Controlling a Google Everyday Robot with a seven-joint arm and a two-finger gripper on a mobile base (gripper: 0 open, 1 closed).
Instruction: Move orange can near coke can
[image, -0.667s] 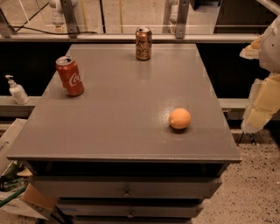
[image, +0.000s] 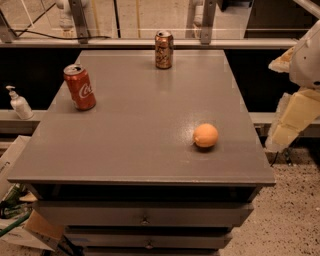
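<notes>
The orange can (image: 164, 49), copper-orange and cream with a silver top, stands upright at the far middle of the grey table (image: 135, 145). The coke can (image: 80, 87), bright red with white script, stands upright near the table's left edge, well apart from the orange can. My gripper (image: 286, 125) shows as cream-coloured parts at the right edge of the view. It is off the table's right side, far from both cans and holding nothing that I can see.
A round orange fruit (image: 206, 135) lies on the table toward the front right. A white pump bottle (image: 19, 103) stands on a ledge to the left. Metal railing posts stand behind the table. Drawers are below the tabletop.
</notes>
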